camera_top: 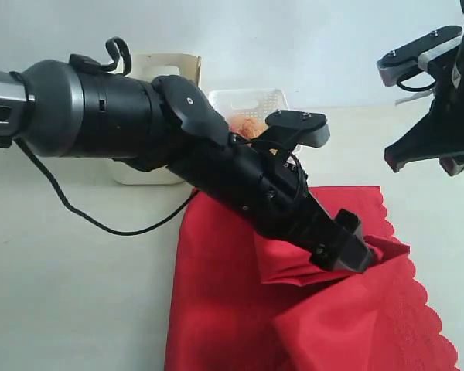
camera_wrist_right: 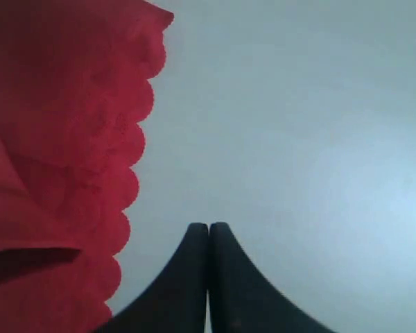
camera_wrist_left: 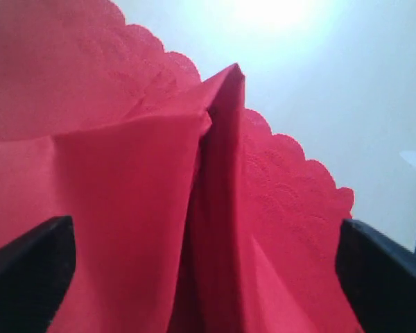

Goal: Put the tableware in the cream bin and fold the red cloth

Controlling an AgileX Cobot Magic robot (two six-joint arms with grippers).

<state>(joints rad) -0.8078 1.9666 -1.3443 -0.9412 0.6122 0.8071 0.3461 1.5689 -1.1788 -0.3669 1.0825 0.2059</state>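
The red cloth lies on the pale table, partly folded, with a raised fold under my left arm. My left gripper reaches across the cloth and hovers over that fold. In the left wrist view its jaws stand wide apart, and a ridge of the red cloth rises between them, held by neither finger. My right gripper is shut on nothing and hangs over bare table beside the cloth's scalloped edge. The cream bin stands at the back, mostly hidden by the left arm. No tableware shows.
A white lattice basket with food in it stands at the back, next to the cream bin. The right arm hangs high at the right edge. A black cable trails over the table on the left.
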